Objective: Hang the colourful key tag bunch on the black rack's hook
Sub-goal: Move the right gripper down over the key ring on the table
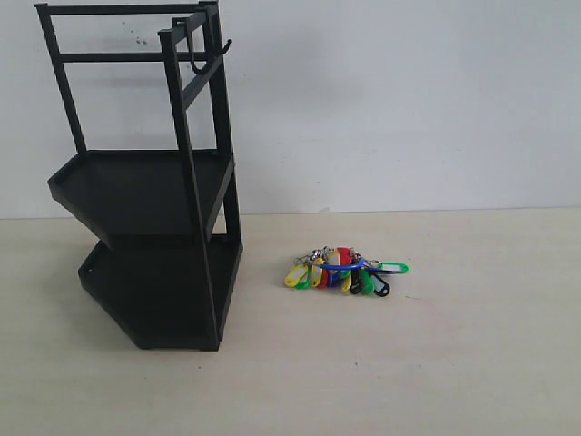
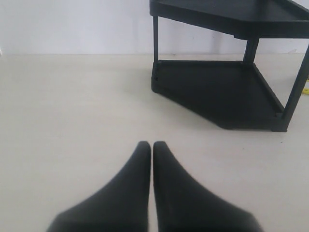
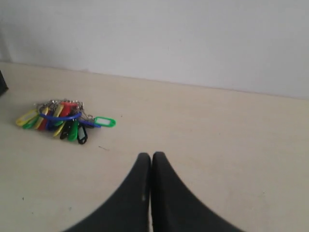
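Key tag bunch (image 1: 343,270) flat on table (image 1: 472,345), just right of rack (image 1: 150,195). Hook (image 1: 207,54) at rack top, bare. Left gripper (image 2: 151,145) & right gripper (image 3: 151,155): fingers pressed together, holding nothing.

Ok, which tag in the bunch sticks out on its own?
The light green tag, lying apart at the end of the colourful key tag bunch farthest from the black rack; the others are packed together.
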Available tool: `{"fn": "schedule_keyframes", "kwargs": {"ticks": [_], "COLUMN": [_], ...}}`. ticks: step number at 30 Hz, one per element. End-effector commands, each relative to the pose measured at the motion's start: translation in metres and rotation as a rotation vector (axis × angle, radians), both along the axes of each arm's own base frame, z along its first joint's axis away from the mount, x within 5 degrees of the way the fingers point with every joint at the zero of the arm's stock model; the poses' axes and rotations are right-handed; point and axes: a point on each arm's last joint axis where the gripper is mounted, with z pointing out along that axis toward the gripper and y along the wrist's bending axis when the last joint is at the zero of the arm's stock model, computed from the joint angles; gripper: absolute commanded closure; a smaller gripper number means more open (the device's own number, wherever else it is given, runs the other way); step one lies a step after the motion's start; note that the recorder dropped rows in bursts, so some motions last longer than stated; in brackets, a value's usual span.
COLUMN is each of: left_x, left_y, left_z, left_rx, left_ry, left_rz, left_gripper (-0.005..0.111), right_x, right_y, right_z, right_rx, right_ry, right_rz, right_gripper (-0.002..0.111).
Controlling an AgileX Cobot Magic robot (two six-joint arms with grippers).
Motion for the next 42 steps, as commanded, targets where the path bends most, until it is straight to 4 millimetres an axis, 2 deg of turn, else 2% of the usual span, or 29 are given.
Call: {"fn": "schedule_keyframes", "kwargs": {"ticks": [1, 4, 7, 10, 11, 12, 13, 14, 15, 16, 18, 19, 22, 26, 30, 34, 42], "left_x": [0.000, 0.000, 0.000, 0.000, 0.000, 0.000, 0.000, 0.000, 0.000, 0.000, 0.000, 0.000, 0.000, 0.000, 0.000, 0.000, 0.000], "left_y": [0.000, 0.000, 0.000, 0.000, 0.000, 0.000, 0.000, 0.000, 0.000, 0.000, 0.000, 0.000, 0.000, 0.000, 0.000, 0.000, 0.000], "left_z": [0.002, 0.002, 0.002, 0.002, 0.002, 0.002, 0.002, 0.002, 0.002, 0.002, 0.002, 0.002, 0.002, 0.002, 0.002, 0.002, 0.002], "left_rx": [-0.017, -0.017, -0.017, -0.017, -0.017, -0.017, -0.017, -0.017, -0.017, -0.017, -0.017, -0.017, -0.017, -0.017, -0.017, -0.017, -0.017], "left_ry": [-0.019, -0.019, -0.019, -0.019, -0.019, -0.019, -0.019, -0.019, -0.019, -0.019, -0.019, -0.019, -0.019, -0.019, -0.019, -0.019, -0.019], "left_rz": [0.007, 0.007, 0.007, 0.007, 0.007, 0.007, 0.007, 0.007, 0.007, 0.007, 0.007, 0.007, 0.007, 0.007, 0.007, 0.007, 0.007], "left_gripper": [0.102, 0.102, 0.102, 0.102, 0.102, 0.102, 0.102, 0.102, 0.102, 0.102, 0.102, 0.102, 0.102, 0.102, 0.102, 0.102, 0.102], "right_x": [0.030, 0.052, 0.078, 0.105, 0.123, 0.130, 0.145, 0.153, 0.166, 0.171, 0.191, 0.197, 0.216, 0.231, 0.239, 0.244, 0.264], "right_y": [-0.001, 0.000, 0.013, 0.035, 0.051, 0.059, 0.073, 0.078, 0.089, 0.093, 0.111, 0.114, 0.123, 0.128, 0.131, 0.138, 0.167], "right_z": [0.001, 0.005, 0.009, 0.012, 0.011, 0.009, 0.005, 0.002, -0.005, -0.009, -0.030, -0.039, -0.071, -0.101, -0.116, -0.125, -0.132], "right_rx": [-0.059, -0.144, -0.290, -0.448, -0.543, -0.591, -0.696, -0.725, -0.805, -0.828, -0.907, -0.923, -0.955, -0.974, -0.986, -0.999, -0.990], "right_ry": [0.061, 0.116, 0.185, 0.218, 0.235, 0.243, 0.259, 0.262, 0.269, 0.274, 0.299, 0.305, 0.277, 0.246, 0.210, 0.180, 0.207], "right_rz": [0.029, 0.090, 0.239, 0.419, 0.538, 0.590, 0.686, 0.708, 0.751, 0.767, 0.829, 0.840, 0.852, 0.857, 0.852, 0.859, 0.910], "right_gripper": [0.108, 0.108, 0.108, 0.108, 0.108, 0.108, 0.108, 0.106, 0.098, 0.093, 0.066, 0.063, 0.064, 0.064, 0.064, 0.064, 0.064]}}
